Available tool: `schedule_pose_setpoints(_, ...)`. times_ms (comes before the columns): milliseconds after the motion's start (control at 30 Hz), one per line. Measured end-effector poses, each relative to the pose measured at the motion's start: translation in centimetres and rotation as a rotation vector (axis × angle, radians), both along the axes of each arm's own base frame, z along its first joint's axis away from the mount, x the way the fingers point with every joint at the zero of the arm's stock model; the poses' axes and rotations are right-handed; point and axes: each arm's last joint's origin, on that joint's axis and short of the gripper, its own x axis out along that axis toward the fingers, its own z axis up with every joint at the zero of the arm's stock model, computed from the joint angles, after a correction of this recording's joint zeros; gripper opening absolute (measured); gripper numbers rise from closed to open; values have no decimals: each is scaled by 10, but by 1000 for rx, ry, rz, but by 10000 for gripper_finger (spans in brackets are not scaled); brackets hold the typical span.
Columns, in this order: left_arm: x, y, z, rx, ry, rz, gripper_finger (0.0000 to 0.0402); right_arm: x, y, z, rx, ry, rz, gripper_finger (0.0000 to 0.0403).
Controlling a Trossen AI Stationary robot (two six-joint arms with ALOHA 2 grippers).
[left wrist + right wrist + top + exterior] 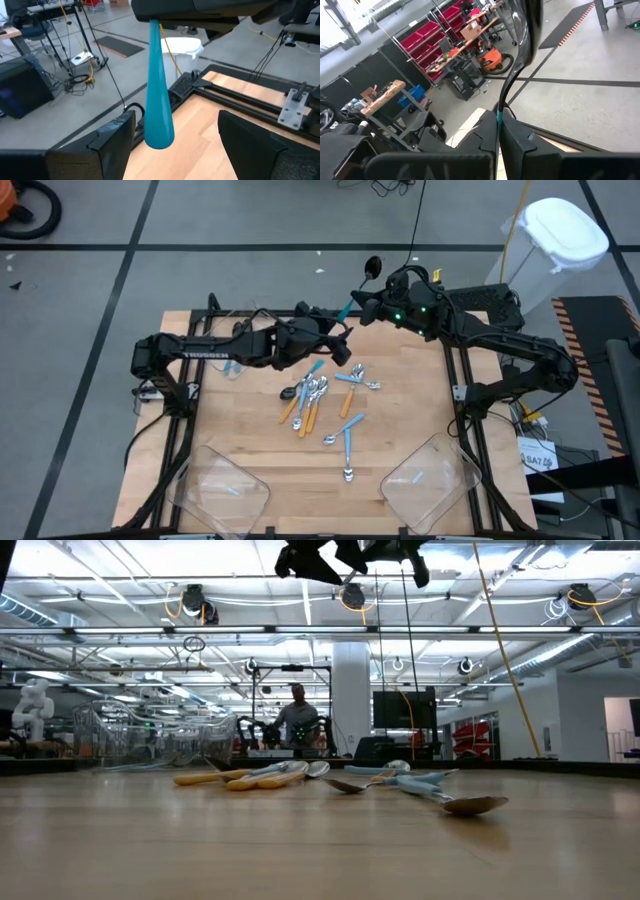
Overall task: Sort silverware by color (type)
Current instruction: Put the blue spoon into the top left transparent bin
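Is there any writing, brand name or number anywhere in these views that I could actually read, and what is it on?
"TROSSEN" – pale lettering along the left arm in the high view, small, only just readable.
"BA7" or similar – on a white tag by the table's right edge; too blurred to be sure.
Nothing readable on the spoons, the clear bins, or in the low and wrist views.

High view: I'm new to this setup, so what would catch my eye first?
The right hand, shut on a blue-handled spoon, holds it up at the table's far edge, facing the open left hand. Below them, a heap of spoons lies mid-table.
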Motion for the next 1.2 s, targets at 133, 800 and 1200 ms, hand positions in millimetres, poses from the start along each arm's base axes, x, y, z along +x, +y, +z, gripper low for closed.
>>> schedule_pose_setpoints(133, 0, -2, 1, -10, -17, 1, 282, 0, 0, 0, 1, 1, 1, 2)
schedule_pose_setpoints(800, 12, 13, -16, 2, 5, 49, 282, 0, 0, 0, -13, 11, 5, 1)
schedule_pose_setpoints(1200, 14, 15, -16, 13, -7, 69, 211, 0, 0, -1, -19, 23, 6, 1)
